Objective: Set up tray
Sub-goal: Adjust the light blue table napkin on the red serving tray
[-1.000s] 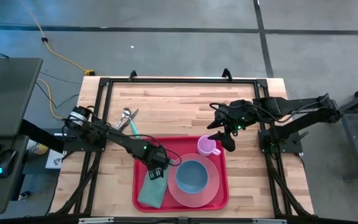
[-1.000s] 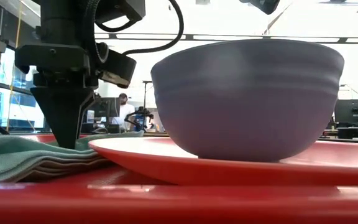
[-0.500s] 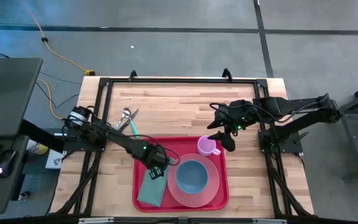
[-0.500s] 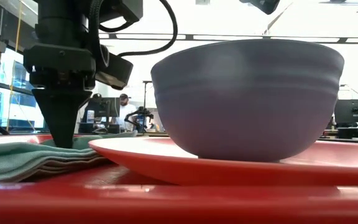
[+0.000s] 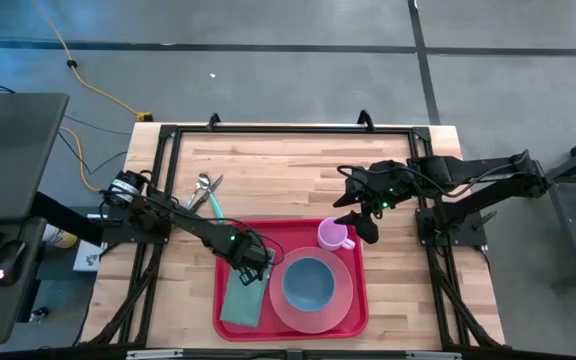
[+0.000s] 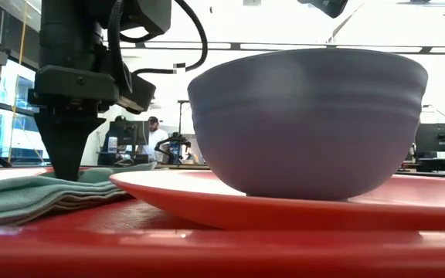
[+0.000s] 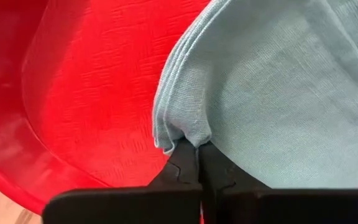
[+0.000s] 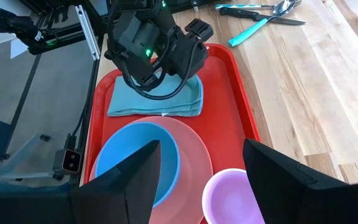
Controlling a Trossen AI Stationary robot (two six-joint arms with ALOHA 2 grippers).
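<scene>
The left gripper's (image 7: 199, 163) fingers were pressed together on the folded edge of a green cloth (image 7: 272, 93), pinching a small tuck of fabric between their tips. That gripper stood nearly upright over the cloth's far end, on the left part of the tray (image 5: 230, 323). The cloth (image 5: 242, 302) lay flat on the tray floor, just beside a pink plate (image 5: 342, 302) that carried a blue bowl (image 5: 308, 283).

From table height the bowl (image 6: 307, 120) sat on the plate (image 6: 168, 189), with the cloth (image 6: 29, 197) layered to its left under the dark gripper (image 6: 68, 166).

The right gripper (image 5: 361, 225) hung above the table by the tray's far right corner, its fingers (image 8: 126, 180) spread apart and holding nothing. A small pink cup (image 5: 334, 236) stood in that corner of the tray, just beside it.

The red tray lay at the near middle of the wooden table (image 5: 288, 170). Beyond its far left corner, on bare wood, lay spoons (image 5: 203, 184) and a black-handled knife (image 5: 214, 207).
</scene>
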